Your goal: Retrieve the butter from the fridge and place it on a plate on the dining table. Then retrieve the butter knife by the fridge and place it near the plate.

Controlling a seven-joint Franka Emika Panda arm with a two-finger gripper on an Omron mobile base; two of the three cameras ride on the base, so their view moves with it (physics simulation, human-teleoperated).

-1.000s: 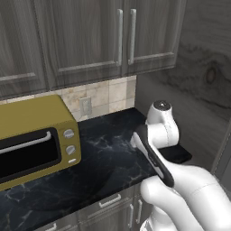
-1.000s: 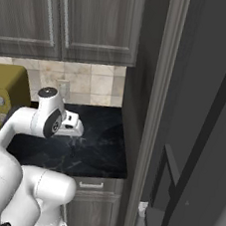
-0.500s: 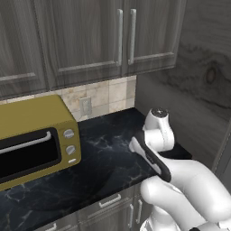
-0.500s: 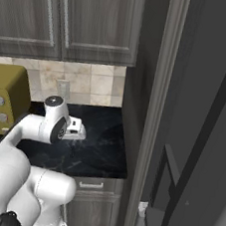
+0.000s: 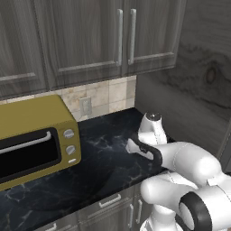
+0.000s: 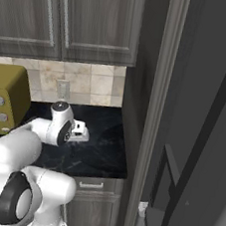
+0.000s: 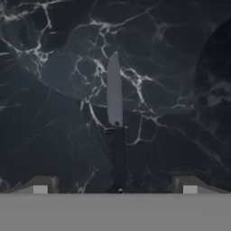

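Note:
The butter knife (image 7: 114, 94) lies flat on the black marbled wall counter (image 5: 99, 162), its grey blade pointing away from the hand and its dark handle (image 7: 119, 158) running back between my fingertips. My gripper (image 7: 115, 186) hangs just above it, open, with one fingertip (image 7: 40, 185) on each side of the handle and nothing gripped. From the base, the hand (image 5: 142, 149) (image 6: 77, 131) points down at the counter's right end, beside the tall grey fridge (image 6: 201, 146). The butter, the plate and the dining table are out of view.
A yellow toaster oven (image 5: 36, 140) (image 6: 3, 104) stands on the counter to the left. Grey upper cabinets (image 5: 103, 40) hang overhead. A dark wood side panel (image 5: 189, 99) walls off the counter's right end next to the fridge.
The arm has bent lower, bringing the hand down closer to the counter. The jaws have stayed wide apart. Nothing else moved.

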